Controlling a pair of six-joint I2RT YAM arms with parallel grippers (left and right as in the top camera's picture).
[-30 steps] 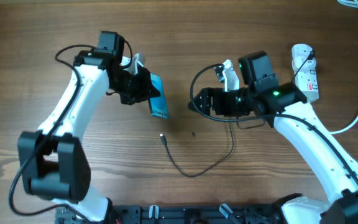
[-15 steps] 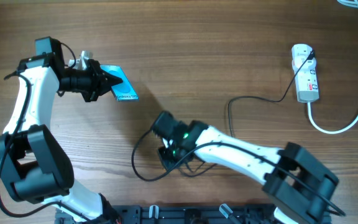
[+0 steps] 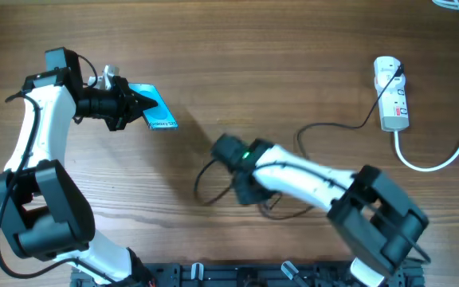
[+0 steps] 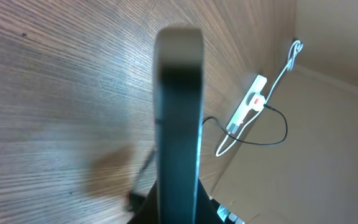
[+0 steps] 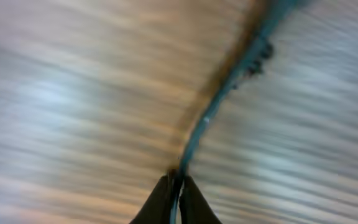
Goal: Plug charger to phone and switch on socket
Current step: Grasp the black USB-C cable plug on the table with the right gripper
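The phone, teal screen with a white band, is held off the table at the left with my left gripper shut on it. In the left wrist view the phone stands edge-on between the dark fingers of the left gripper. The charger, a thin black cable, runs from the socket to a loop at mid-table. My right gripper is down on that loop. In the blurred right wrist view the right gripper is shut on the cable. I cannot see the connector tip.
A thick white cord curves from the socket off the right edge. The socket and its cable show far off in the left wrist view. The right arm's long white link lies low across the table's middle.
The right gripper has closed on the cable and shifted right, dragging the loop with it. Over the second, the left arm carried the phone leftward; it has held still since.
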